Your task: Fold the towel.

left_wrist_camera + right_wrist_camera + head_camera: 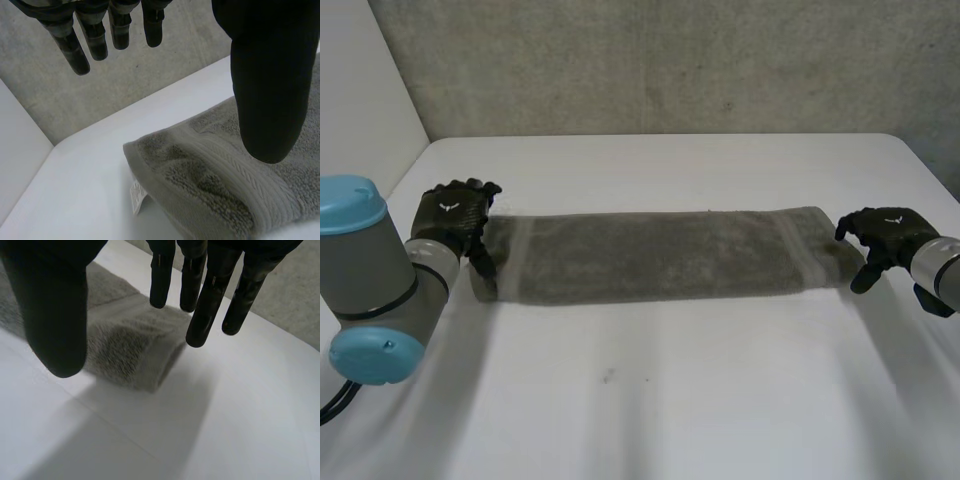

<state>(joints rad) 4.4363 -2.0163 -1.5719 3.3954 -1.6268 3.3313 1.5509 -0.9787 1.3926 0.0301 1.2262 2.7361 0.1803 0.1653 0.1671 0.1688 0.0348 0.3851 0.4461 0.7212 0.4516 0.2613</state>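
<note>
You have a white desk (670, 400) in front of you, backed by a rough grey concrete wall (670, 60), with a plain white panel (360, 80) closing off its left side. Nothing else lies on the desk near the towel (660, 255), so no obstacle stands between the two arms.

The grey towel lies flat as one long, narrow strip across the middle of the desk, running from one robot hand to the other. A woven band crosses it near each short end.

Your left arm (375, 290) comes in low at the near left. The left robot hand (455, 220) is at the towel's left end. Its fingers are straight and apart from the thumb, the thumb is above the woven band, and nothing is pinched. It does not touch the cloth.

The right robot hand (885, 235) is just at the towel's right end, spread, with its fingers over the end corner and its thumb to the near side, gripping nothing.

A small white label (136, 196) sticks out from under the towel's left edge.
</note>
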